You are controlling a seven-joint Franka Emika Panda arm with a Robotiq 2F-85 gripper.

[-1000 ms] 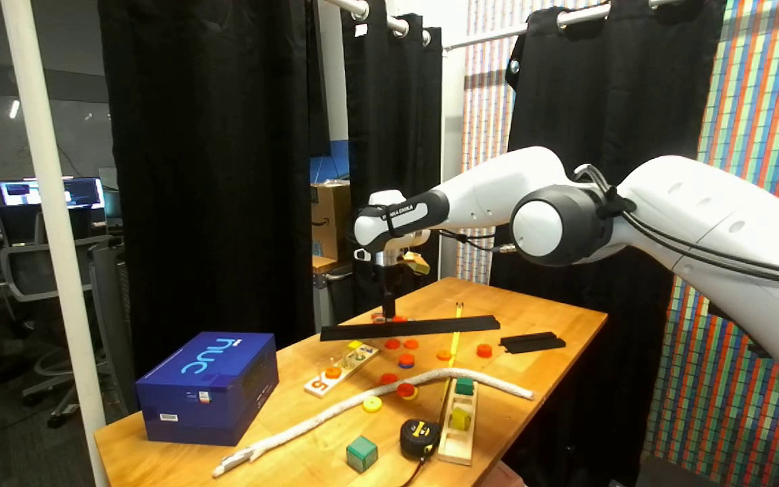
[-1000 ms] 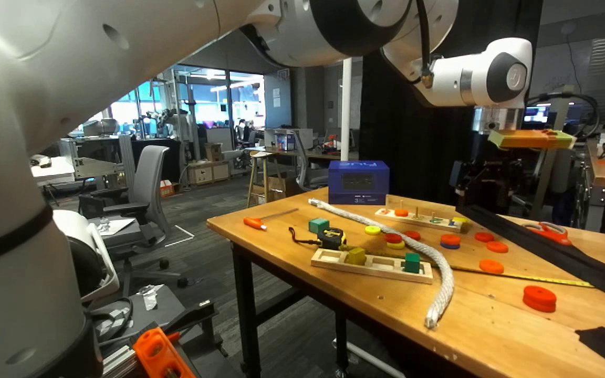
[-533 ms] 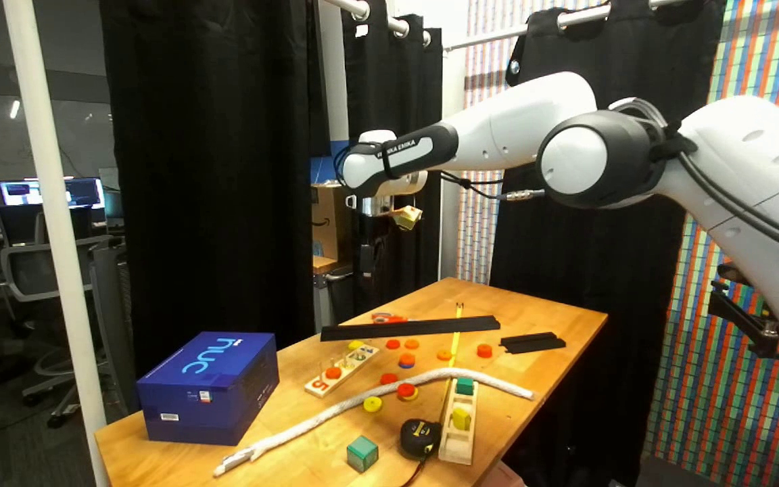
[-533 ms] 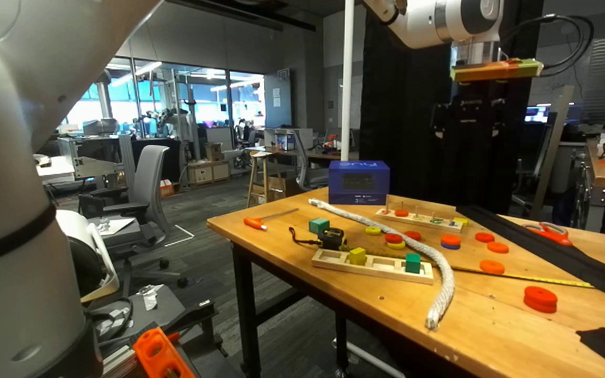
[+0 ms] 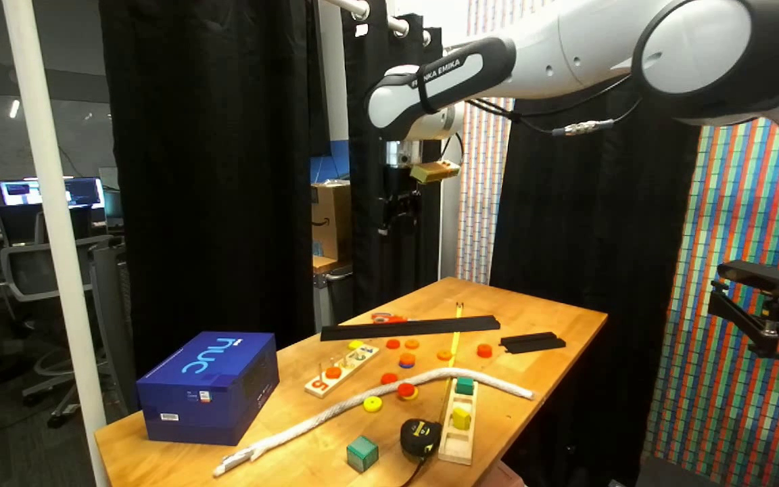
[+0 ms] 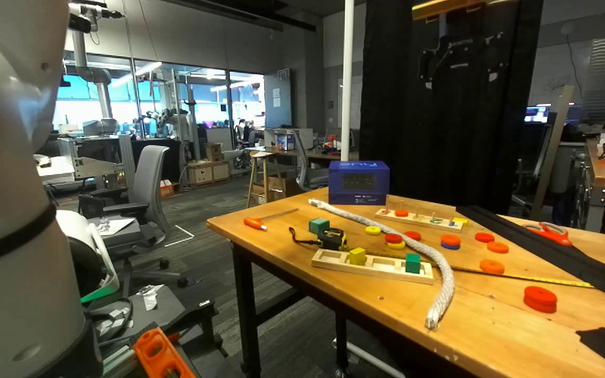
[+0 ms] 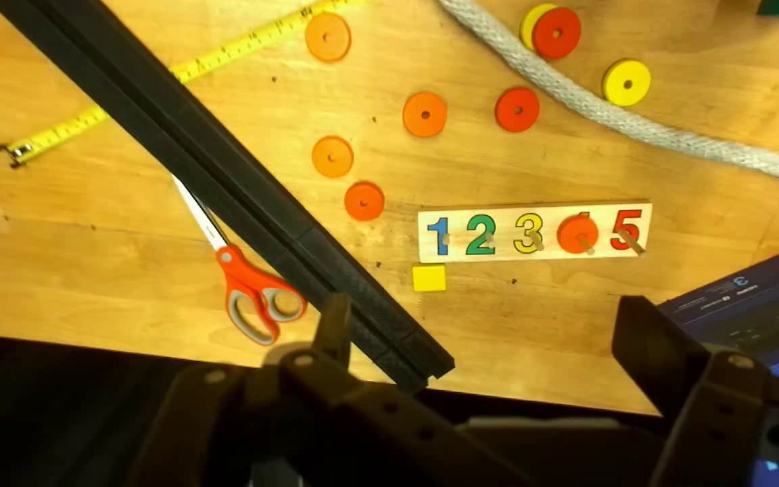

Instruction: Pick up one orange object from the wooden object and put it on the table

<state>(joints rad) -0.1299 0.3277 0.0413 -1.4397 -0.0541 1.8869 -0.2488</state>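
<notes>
The wooden object is a flat pale board (image 7: 503,223) with pegs and the numbers 1 to 5; it also shows in both exterior views (image 5: 315,390) (image 6: 423,221). One orange object, a small disc (image 7: 569,233), sits around the peg at number 4 and shows in both exterior views (image 5: 333,373) (image 6: 401,213). Several similar orange and red discs lie on the table (image 7: 498,169). My gripper (image 7: 487,325) is open and empty, its fingers wide apart. It hangs high above the table in both exterior views (image 5: 397,225) (image 6: 460,81).
A black rail (image 7: 241,182) crosses the table beside the scissors (image 7: 254,291). A yellow block (image 7: 429,277) lies against the board. A whitish rope (image 7: 619,120), a blue box (image 5: 207,385), a tape measure (image 5: 420,438) and a slotted wooden tray (image 5: 456,450) also stand or lie there.
My gripper has risen from low over the table near the black rail to high above it. The discs and the board have not moved.
</notes>
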